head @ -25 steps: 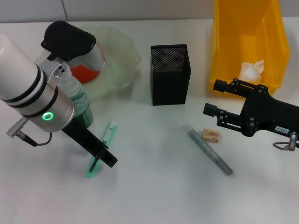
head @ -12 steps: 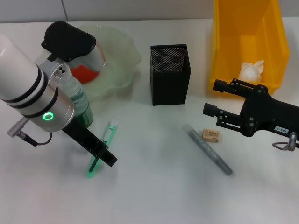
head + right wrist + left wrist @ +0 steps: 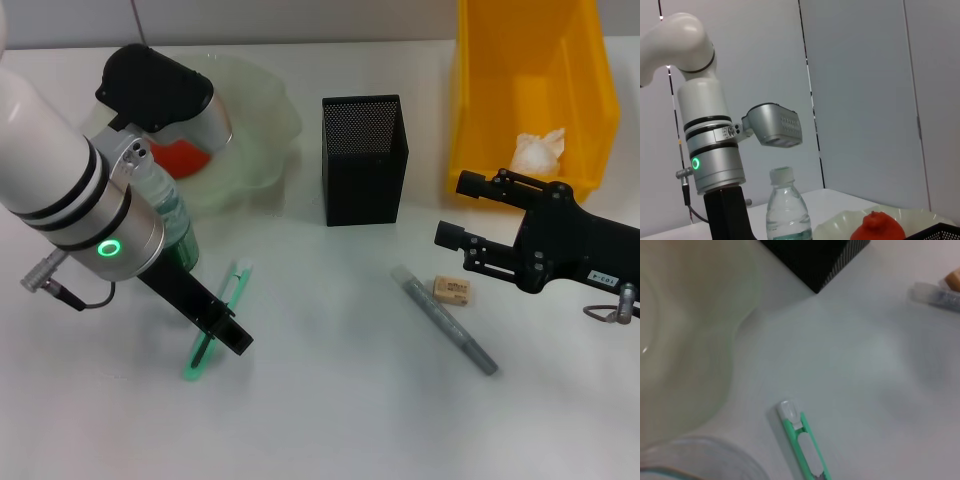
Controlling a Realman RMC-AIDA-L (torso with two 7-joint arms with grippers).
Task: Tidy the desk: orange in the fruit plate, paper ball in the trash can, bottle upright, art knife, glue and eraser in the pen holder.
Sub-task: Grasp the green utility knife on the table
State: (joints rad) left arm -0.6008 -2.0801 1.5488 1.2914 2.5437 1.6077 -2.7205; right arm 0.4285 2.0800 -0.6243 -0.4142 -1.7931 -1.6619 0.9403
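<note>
One risk: my left hand (image 3: 215, 325), its grip state unclear, could topple the upright clear plastic bottle (image 3: 170, 225) beside it while leaving.

The pen holder (image 3: 364, 158) stands as the landmark near the middle of the desk (image 3: 330, 420). To its left sits the fruit plate (image 3: 255, 120) with the orange (image 3: 180, 155) in it. Left and nearer than the holder stands the bottle (image 3: 172, 225), upright, with the art knife (image 3: 218, 320) lying just beside it. To the holder's right stands the trash can (image 3: 530, 90), holding the paper ball (image 3: 538, 150). Right and nearer than the holder lie the glue (image 3: 445, 320) and the eraser (image 3: 452, 290), just beside each other.
</note>
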